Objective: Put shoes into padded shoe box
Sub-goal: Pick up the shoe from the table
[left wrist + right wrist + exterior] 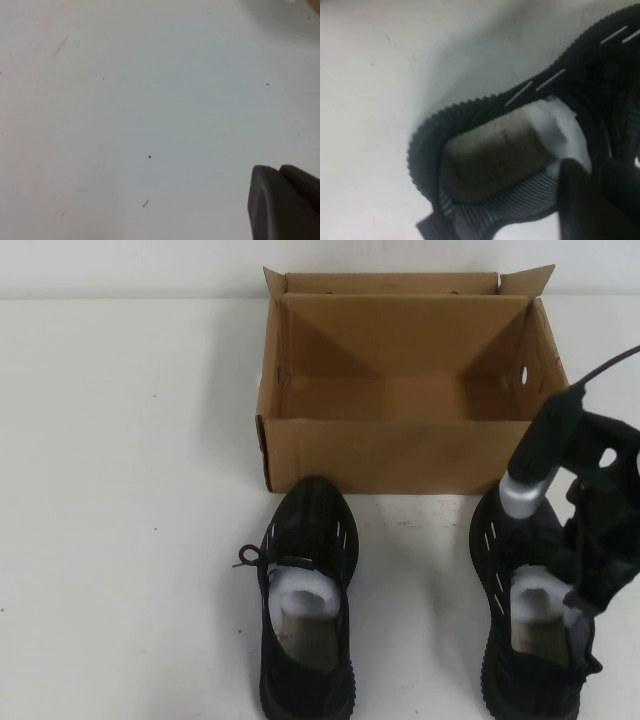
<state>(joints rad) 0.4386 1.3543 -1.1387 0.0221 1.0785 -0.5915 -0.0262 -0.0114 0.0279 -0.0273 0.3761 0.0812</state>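
Observation:
The brown cardboard shoe box (400, 455) stands open at the back middle of the white table. Two black knit sneakers with white paper stuffing stand in front of it, toes toward the box: the left shoe (305, 610) and the right shoe (500, 540). My right gripper (583, 615) is above the right shoe's opening, partly open. The right wrist view shows a finger (577, 205) above the striped lining of that shoe (485, 150). My left gripper (277, 170) shows only in the left wrist view, shut and empty over bare table.
The box has small flaps standing up at its back corners (527, 282) and small holes in its right wall (524, 372). A black cable (610, 365) runs from the right arm. White table (120, 490) lies open to the left of the shoes.

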